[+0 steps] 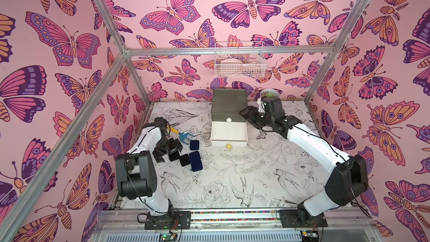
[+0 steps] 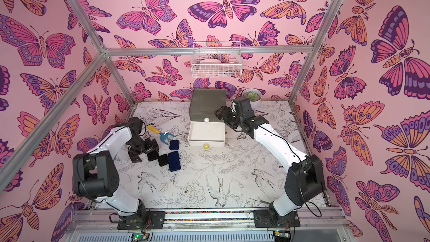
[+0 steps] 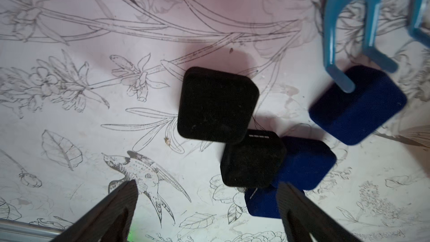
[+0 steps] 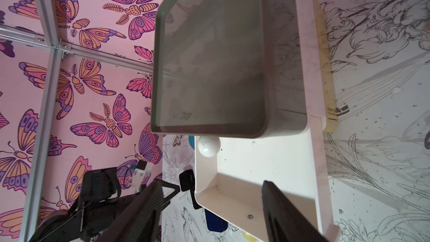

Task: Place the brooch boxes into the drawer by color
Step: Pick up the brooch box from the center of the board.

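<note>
Beside my left gripper (image 1: 166, 155), two black brooch boxes (image 1: 185, 160) and three navy brooch boxes (image 1: 195, 157) lie clustered on the table. In the left wrist view one black box (image 3: 217, 104) lies ahead of the open left gripper (image 3: 207, 183). A second black box (image 3: 252, 159) overlaps a navy one (image 3: 307, 161). Nothing is between the left fingers. The drawer chest (image 1: 229, 102) stands at the back, and its white middle drawer (image 1: 229, 133) is pulled out with a bare inside. My right gripper (image 1: 244, 114) hovers open and holds nothing at the chest's right side, above the white drawer (image 4: 267, 166).
A blue-and-yellow handled fork tool (image 1: 180, 135) lies just behind the boxes, one prong resting on a navy box (image 3: 358, 105). A small potted plant (image 2: 252, 96) stands right of the chest. A white wire basket (image 1: 239, 62) hangs on the back wall.
</note>
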Available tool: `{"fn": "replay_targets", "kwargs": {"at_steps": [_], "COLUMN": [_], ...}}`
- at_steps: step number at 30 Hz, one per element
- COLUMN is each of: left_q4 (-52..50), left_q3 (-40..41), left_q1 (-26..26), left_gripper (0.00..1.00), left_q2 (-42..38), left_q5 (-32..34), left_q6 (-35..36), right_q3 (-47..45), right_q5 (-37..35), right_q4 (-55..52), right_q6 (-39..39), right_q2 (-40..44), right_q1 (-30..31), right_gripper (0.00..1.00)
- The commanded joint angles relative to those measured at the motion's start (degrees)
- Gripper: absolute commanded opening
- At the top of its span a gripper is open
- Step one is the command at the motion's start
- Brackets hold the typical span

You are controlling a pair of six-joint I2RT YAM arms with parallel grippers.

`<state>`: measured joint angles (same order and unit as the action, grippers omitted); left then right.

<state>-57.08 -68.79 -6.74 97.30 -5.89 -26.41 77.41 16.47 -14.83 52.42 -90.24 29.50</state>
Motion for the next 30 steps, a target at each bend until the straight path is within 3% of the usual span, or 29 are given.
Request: {"fn": "replay_targets", "kwargs": {"at_steps": [1, 21, 30], "left_q4": [-0.7, 2.8, 3.37], "left_q3": [-2.36, -5.19, -5.52], "left_q1": [-0.11, 0.26, 0.63], "left_gripper": [1.0, 0.93, 0.81], "left_q2": [1.86, 11.85, 13.44], "left_q5": [1.36, 1.67, 2.2], "left_q6": [-0.21, 0.56, 0.74], "right_q3": [0.36, -5.07, -5.19], "right_q5": [2.57, 0.92, 1.13], "right_q4": [-0.42, -0.19, -0.85], "right_q6": [-1.12, -0.33, 0.22], "right_q2": [1.02, 5.12, 4.69], "right_q1": [-1.01, -3.11, -3.11], "right_gripper": [0.73, 0.76, 0.77]}}
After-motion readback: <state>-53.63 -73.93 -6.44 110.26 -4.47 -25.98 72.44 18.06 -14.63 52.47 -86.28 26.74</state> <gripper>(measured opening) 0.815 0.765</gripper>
